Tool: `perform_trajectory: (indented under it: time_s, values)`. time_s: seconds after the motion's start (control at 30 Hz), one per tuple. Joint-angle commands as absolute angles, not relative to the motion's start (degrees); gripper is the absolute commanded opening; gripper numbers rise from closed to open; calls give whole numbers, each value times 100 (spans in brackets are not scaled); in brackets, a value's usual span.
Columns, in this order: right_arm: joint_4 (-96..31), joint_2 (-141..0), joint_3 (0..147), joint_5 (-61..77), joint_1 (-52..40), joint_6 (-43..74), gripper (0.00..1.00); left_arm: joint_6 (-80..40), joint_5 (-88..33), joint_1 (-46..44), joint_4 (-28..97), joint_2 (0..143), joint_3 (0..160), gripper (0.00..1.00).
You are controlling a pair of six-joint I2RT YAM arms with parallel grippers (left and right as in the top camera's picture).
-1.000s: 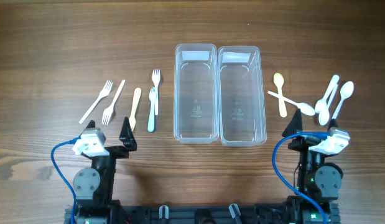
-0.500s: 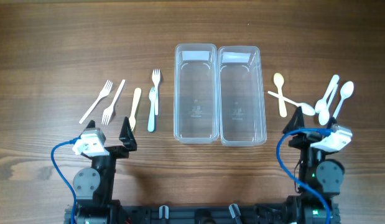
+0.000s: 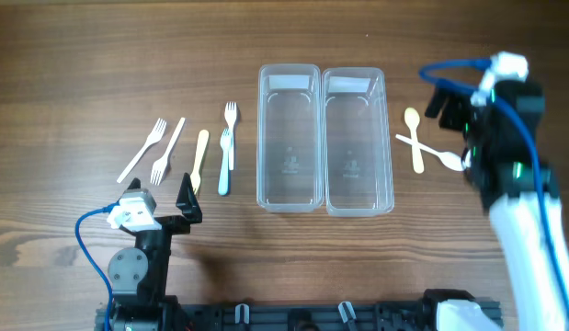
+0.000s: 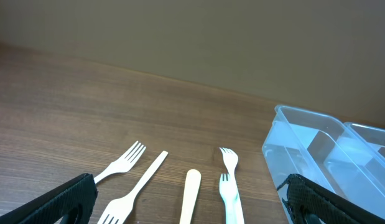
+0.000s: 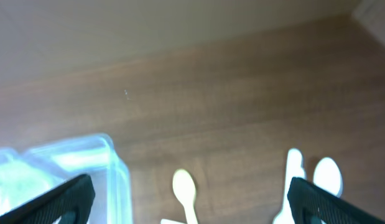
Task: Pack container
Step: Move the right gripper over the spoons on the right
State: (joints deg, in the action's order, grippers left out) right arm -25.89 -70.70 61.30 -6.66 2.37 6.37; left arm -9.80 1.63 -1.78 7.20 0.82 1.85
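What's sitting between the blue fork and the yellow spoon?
Two clear containers, side by side and empty, lie between the blue fork and the yellow spoon. The overhead view shows it.

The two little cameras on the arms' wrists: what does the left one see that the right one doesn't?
Only the left wrist view shows the forks and a cream utensil handle, lying left of the containers. Only the right wrist view shows the spoons, though blurred. Both show the wooden table, part of the clear containers, and their own black fingers spread wide at the bottom corners.
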Motion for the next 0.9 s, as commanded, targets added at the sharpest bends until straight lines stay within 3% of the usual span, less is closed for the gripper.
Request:
perform_trajectory:
  time_s: [0.0,0.33,0.53,0.63,0.87]
  values:
    - [-3280,-7975,7288,-663,248,-530,100,-1074,196,-200,829,82,226,100]
    - [-4307,-8178,7546,-657,248,-1815,99,-1074,193,-202,829,82,226,100]
    - [-4930,-8342,7542,-460,255,-2451,82,-1074,196,-202,829,82,226,100]
    - [-5033,-8606,7540,-445,259,-2556,61,-1074,196,-200,829,82,226,100]
    - [-4991,-9647,7540,-447,292,-3041,45,-1074,196,-202,829,82,226,100]
